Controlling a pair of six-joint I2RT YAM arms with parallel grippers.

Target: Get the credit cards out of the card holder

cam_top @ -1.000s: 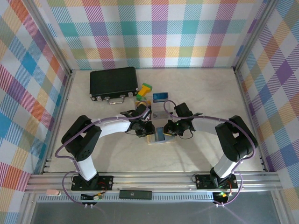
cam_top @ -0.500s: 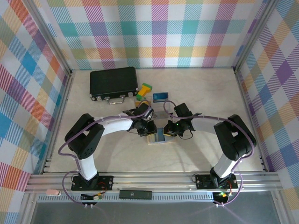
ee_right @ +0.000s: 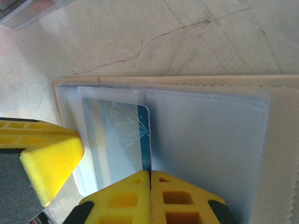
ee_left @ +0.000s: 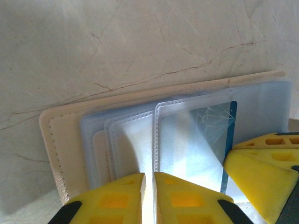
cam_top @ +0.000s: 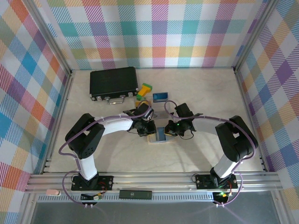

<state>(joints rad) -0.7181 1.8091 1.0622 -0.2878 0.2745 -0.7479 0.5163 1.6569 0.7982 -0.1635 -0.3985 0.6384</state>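
The card holder [cam_top: 159, 139] lies open on the table between the two arms; it has a cream cover [ee_left: 65, 140] and clear pocket sleeves [ee_right: 210, 130]. A blue credit card [ee_right: 145, 135] sticks partway out of one sleeve, its dark edge [ee_left: 231, 121] showing past the plastic. My right gripper [ee_right: 150, 172] is shut on that card's edge. My left gripper [ee_left: 149, 176] is closed to a thin slit on the stitched edge of a pocket sleeve. In the top view the left gripper [cam_top: 148, 129] and the right gripper [cam_top: 168, 131] flank the holder closely, tips almost touching.
A black case [cam_top: 113, 82] with metal clasps lies at the back left. Green and yellow blocks [cam_top: 145, 90] and a loose blue card [cam_top: 160, 96] lie behind the holder. A pale flat piece [ee_right: 28, 9] lies close by. Plaid walls enclose the table.
The left jaws have drawn closer together on the sleeve. Both arms and the holder have hardly shifted.
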